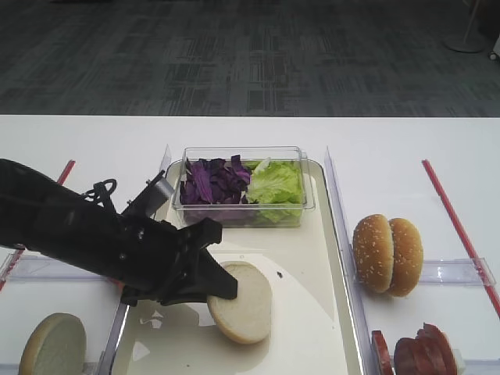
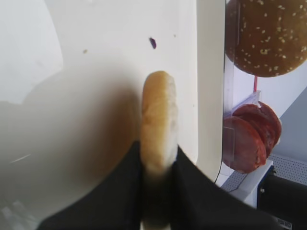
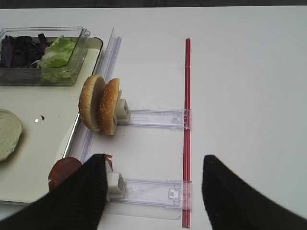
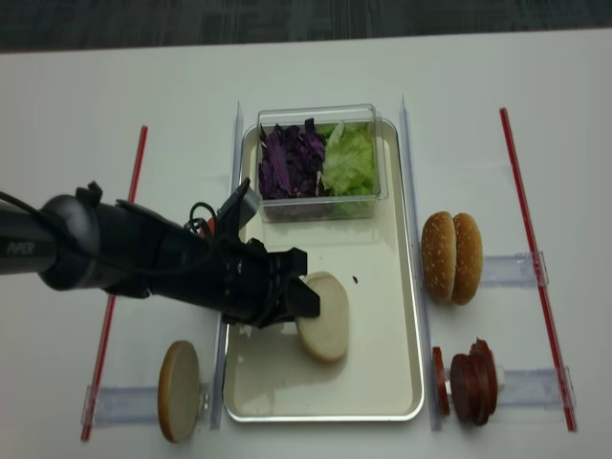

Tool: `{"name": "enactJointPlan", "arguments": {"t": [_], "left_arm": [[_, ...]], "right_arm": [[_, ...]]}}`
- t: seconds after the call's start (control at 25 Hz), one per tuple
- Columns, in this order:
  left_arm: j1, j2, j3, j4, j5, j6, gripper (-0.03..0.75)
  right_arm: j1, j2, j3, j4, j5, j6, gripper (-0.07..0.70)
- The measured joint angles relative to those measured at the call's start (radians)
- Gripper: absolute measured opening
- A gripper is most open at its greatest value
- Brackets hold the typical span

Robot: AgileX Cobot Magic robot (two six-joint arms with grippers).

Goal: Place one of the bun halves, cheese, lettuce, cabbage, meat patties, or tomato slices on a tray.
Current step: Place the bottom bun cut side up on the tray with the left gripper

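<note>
Low in the middle of the frame, the left gripper (image 1: 223,283) has its jaws closed on a bun half (image 1: 242,302) tilted over the tray (image 1: 312,312) – pale face up, bare tray to its right – while the right gripper (image 3: 153,191) jaws stand apart, holding nothing

Tray layout

Tub (image 4: 320,163) at the tray's (image 4: 382,382) twelve o'clock; bun half (image 4: 325,330) centre; sesame buns (image 4: 454,258) off at three.
</note>
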Motion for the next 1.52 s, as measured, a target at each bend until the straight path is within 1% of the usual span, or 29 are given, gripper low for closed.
{"name": "enactJointPlan", "arguments": {"t": [0.12,0.28,0.32,0.48,0.6,0.8,1.16,1.28,1.32,1.36,1.52], "left_arm": [[0.000,0.015,0.000,0.000,0.008,0.018,0.123],[0.000,0.015,0.000,0.000,0.010,0.040,0.231],[0.000,0.015,0.000,0.000,0.010,0.040,0.231],[0.000,0.015,0.000,0.000,0.014,0.047,0.338],[0.000,0.015,0.000,0.015,0.021,0.049,0.386],[0.000,0.015,0.000,0.054,0.025,0.049,0.404],[0.000,0.015,0.000,0.080,0.022,0.027,0.405],[0.000,0.011,0.000,0.087,0.008,0.021,0.405],[0.000,-0.009,0.000,0.097,-0.015,0.005,0.405],[0.000,-0.019,0.000,0.102,-0.025,-0.002,0.405],[0.000,-0.046,0.000,0.126,-0.027,-0.048,0.405]], "right_arm": [[0.000,0.000,0.000,0.000,0.000,0.000,0.463],[0.000,0.000,0.000,0.000,-0.003,0.000,0.463],[0.000,0.000,0.000,0.000,-0.003,0.000,0.463],[0.000,0.000,0.000,0.000,-0.003,0.000,0.463],[0.000,0.000,0.000,0.000,-0.003,0.000,0.463],[0.000,0.000,0.000,0.000,-0.003,0.000,0.463],[0.000,0.000,0.000,0.000,-0.003,0.000,0.463],[0.000,0.000,0.000,0.000,-0.003,0.000,0.463],[0.000,0.000,0.000,0.000,-0.003,0.000,0.463],[0.000,0.000,0.000,0.000,-0.003,0.000,0.463],[0.000,0.000,0.000,0.000,-0.003,0.000,0.463]]}}
